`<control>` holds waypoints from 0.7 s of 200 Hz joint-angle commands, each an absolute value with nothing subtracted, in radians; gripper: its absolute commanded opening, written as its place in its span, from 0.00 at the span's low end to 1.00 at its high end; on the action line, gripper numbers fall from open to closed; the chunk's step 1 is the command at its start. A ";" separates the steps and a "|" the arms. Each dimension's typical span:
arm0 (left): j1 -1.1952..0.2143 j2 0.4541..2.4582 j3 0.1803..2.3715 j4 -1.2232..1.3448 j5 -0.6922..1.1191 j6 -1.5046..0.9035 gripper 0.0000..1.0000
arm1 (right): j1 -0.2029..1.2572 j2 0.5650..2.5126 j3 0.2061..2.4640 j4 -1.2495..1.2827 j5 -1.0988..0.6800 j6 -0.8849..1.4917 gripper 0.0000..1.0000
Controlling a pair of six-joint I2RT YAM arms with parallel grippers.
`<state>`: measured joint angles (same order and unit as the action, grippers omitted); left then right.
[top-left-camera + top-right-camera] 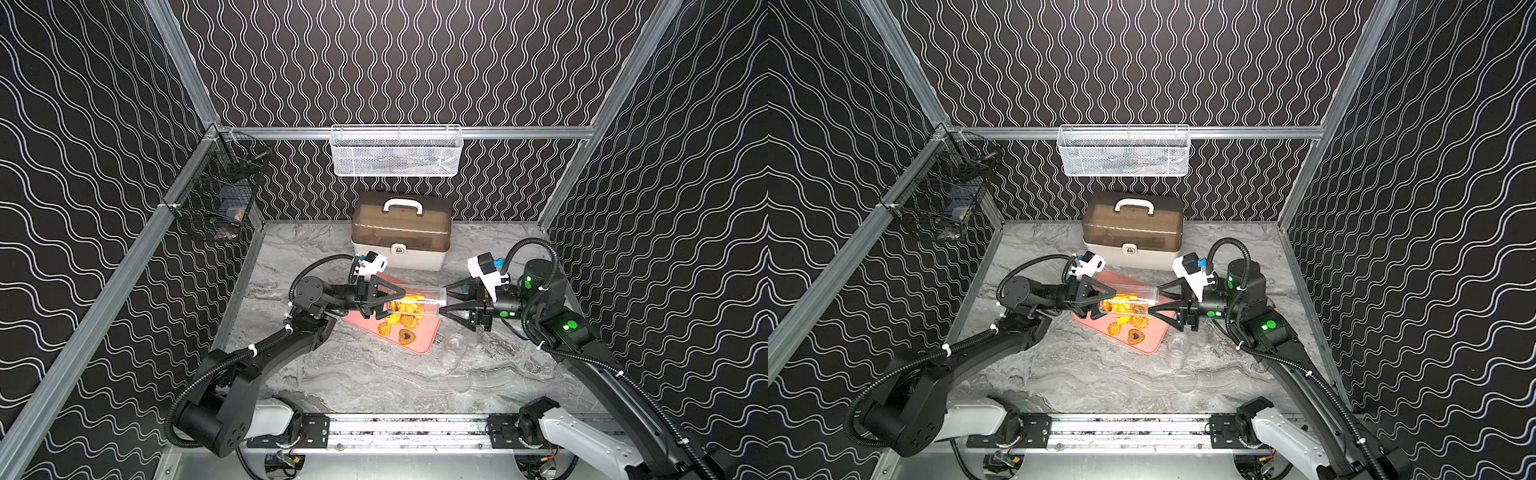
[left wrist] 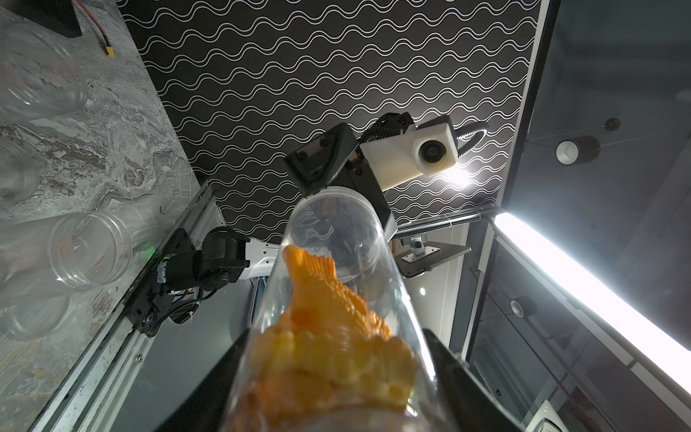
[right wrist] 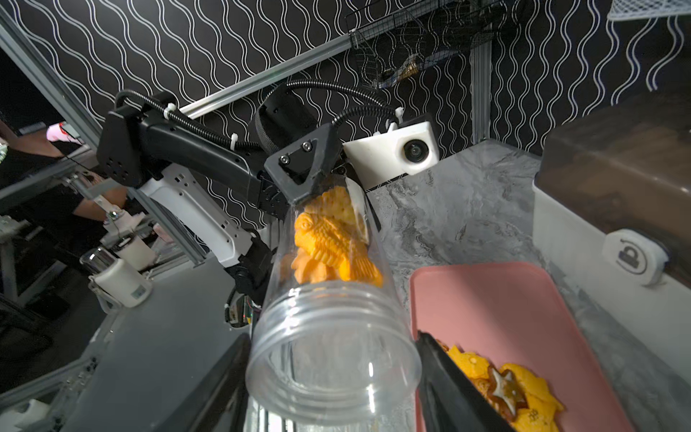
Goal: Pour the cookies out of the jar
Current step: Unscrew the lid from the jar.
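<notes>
Though several of the cookies [image 1: 405, 306] already lie on the pink tray [image 1: 424, 338], most are packed into the left end of the clear jar [image 1: 433, 300]. The jar is held on its side in the air over the tray's far part. The left hand [image 1: 395, 301] is clamped on the cookie-filled end. The right hand [image 1: 442, 300] grips the threaded mouth end, one finger on either side (the mouth is open in the right wrist view). The loose cookies sit in a small cluster on the tray below the jar, and a heart-shaped one [image 1: 406, 336] with a dark centre lies nearest.

The tray rests at an angle on a grey marble-patterned bench [image 1: 353, 374]. Just to its right and nearer, a few empty clear jars [image 1: 456, 347] rest on the bench. At the far edge stands a storage box [image 1: 401, 232] with a brown see-through lid and a white handle. Above it a white mesh basket [image 1: 397, 151] hangs from an aluminium rail, and a black wire basket [image 1: 216, 199] hangs on the left wall. All three walls [image 1: 415, 62] are black with white wavy lines. A metal track [image 1: 399, 432] along the near edge carries both arm bases.
</notes>
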<state>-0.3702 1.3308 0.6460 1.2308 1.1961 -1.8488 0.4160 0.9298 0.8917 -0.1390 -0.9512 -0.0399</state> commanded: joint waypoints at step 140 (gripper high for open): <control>-0.332 1.342 0.641 1.364 1.193 -1.951 0.65 | 0.405 0.854 0.876 -0.106 -0.802 -0.079 0.86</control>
